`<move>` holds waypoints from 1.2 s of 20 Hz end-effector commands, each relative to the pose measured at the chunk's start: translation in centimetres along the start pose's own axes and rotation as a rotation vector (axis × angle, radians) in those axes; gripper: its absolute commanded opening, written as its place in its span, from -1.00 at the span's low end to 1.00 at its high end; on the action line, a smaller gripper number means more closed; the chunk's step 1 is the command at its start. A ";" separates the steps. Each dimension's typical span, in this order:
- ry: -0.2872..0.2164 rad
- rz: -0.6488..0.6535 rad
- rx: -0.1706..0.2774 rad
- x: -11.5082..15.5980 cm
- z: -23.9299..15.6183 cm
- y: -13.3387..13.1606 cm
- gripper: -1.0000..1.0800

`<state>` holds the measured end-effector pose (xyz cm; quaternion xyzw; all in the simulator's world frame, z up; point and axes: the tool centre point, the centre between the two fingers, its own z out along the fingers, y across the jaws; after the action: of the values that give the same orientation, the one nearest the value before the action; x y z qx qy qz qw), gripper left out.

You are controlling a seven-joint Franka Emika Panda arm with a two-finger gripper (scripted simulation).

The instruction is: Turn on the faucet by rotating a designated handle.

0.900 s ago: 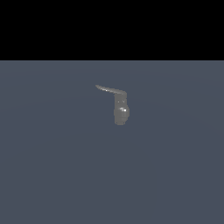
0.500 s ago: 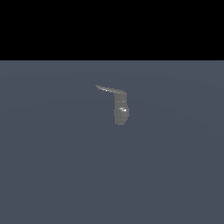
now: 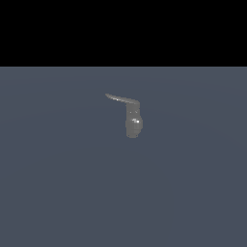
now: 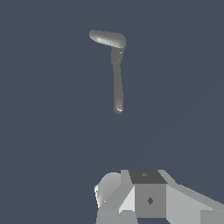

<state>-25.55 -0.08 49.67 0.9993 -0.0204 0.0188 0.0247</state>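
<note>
Two views are all you have, and both are filled mostly by the flat slate-grey surface [image 3: 58, 193], which ends at a black band along the exterior view's upper edge. On it, well apart from your hand, stands the faucet [image 3: 133, 123], a small glossy grey metal fixture with a stubby rounded upright body that catches a bright highlight. Nothing else rests on the surface near it.

From the top of that body the handle [image 3: 120, 99] projects sideways toward the exterior view's left, thin, flat, slightly curved and tapering to a point. In the wrist view you see the same fixture from overhead: the faucet [image 4: 117, 83] shows as a narrow grey shaft and the handle [image 4: 107, 38] as a rounded lever bent off at its far end, the end farthest from your hand.

Your hand [image 4: 144, 197] appears only in the wrist view, as pale grey and white blocky housing with a dark square panel at the frame's edge. It is ahead of nothing but bare surface, and a clear gap separates it from the faucet. It touches neither the body nor the handle. Its fingers are out of sight, so you cannot tell whether it is released or clenched.
</note>
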 end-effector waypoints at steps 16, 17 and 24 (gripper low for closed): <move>-0.017 0.208 0.055 6.4 1.2 -1.0 -1.00; -0.020 0.231 0.060 7.0 1.4 -1.1 -1.00; -0.042 0.411 0.091 12.2 3.4 -1.9 -1.00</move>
<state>-14.28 1.05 47.13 0.9788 -0.2037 0.0057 -0.0215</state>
